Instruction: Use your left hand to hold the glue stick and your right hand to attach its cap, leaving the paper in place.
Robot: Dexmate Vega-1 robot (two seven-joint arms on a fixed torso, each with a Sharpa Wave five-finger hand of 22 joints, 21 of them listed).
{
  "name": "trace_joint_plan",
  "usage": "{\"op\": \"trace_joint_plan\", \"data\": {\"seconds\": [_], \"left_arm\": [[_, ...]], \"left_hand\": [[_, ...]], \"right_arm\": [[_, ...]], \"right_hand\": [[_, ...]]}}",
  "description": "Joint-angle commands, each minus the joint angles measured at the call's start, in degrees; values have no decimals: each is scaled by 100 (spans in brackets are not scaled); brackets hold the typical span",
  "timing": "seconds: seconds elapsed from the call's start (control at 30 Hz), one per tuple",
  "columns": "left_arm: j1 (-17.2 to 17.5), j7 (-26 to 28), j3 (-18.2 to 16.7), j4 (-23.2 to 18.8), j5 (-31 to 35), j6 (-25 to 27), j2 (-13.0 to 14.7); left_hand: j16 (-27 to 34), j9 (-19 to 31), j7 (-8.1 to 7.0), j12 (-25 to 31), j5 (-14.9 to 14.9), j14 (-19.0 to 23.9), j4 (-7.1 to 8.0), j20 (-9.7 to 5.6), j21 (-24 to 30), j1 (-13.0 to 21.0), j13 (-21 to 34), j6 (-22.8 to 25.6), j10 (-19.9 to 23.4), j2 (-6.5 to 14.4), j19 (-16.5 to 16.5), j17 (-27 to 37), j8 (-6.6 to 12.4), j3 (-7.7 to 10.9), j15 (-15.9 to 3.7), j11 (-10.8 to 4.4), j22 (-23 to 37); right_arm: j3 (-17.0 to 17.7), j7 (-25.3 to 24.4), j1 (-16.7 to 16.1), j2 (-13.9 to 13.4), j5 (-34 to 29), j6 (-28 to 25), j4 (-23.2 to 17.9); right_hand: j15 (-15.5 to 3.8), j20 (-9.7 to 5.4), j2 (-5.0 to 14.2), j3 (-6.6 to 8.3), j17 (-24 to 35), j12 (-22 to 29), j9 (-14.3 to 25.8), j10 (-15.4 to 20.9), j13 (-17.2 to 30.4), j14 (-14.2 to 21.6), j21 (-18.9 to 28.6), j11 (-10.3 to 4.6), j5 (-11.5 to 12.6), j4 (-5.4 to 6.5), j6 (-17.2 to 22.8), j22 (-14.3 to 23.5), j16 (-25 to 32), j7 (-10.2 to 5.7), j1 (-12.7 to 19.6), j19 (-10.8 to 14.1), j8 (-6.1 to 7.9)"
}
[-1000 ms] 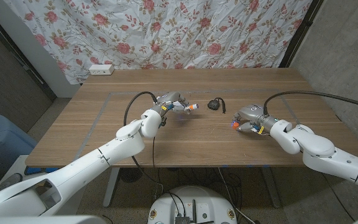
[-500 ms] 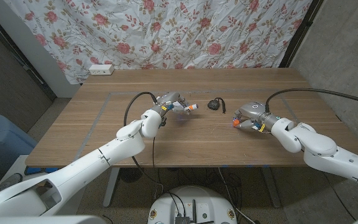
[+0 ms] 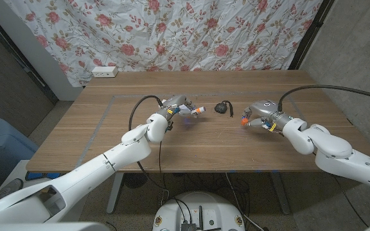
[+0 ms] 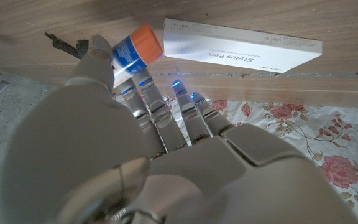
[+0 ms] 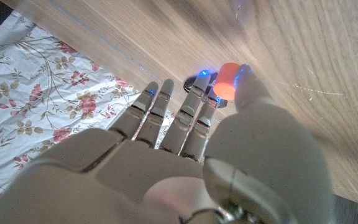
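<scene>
Beside the left hand [image 4: 135, 155], white box [image 4: 241, 46] reading "Stylus Pen"

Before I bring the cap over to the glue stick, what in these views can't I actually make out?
- Blue-and-white glue stick with orange end: its lower body is hidden by the left hand in the left wrist view; in the head view it is too small to tell how it is tilted.
- Small orange cap: partly covered by the right hand; its open end cannot be seen.
- Small black object on the wooden table: too small to identify.
</scene>
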Motion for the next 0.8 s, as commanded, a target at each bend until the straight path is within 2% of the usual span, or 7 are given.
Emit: {"op": "trace_joint_plan", "data": {"seconds": [0.03, 0.37, 0.8], "left_arm": [[13, 94, -11, 46, -92, -157, -19], [37, 128, -45, 105, -240, -258, -79], [32, 60, -162, 236, -644, -524, -112]], "left_hand": [[6, 62, -22, 12, 27, -25, 20, -44, 30, 46, 34, 292, 307, 367, 17, 15, 20, 33, -886, -286, 17], [7, 61, -27, 11, 27, -23, 19, -33, 33, 53, 33, 304, 308, 366, 30, 16, 22, 30, -889, -287, 17], [4, 61, -74, 2, 24, -28, 21, -29, 36, 48, 32, 284, 287, 348, 47, 15, 10, 16, -875, -286, 18]], "right_arm": [[296, -235, -146, -16, 419, -115, -186], [448, -446, -200, 1, 687, -112, -258], [756, -608, -291, 306, 1557, -262, -297]], "right_hand": [[-838, 6, 75, -28, 10, -22, 16, 49, 14, 70, 43, -1, 2, 1, 63, 34, 27, -1, 47, 44, 50], [-839, 3, 84, -49, 13, -29, 16, 71, 15, 77, 42, -1, -6, 2, 93, 34, 36, 0, 48, 55, 54], [-838, 1, 81, -83, 14, -46, 11, 86, 15, 58, 27, 2, -18, -5, 97, 35, 35, -4, 55, 35, 40]]}}
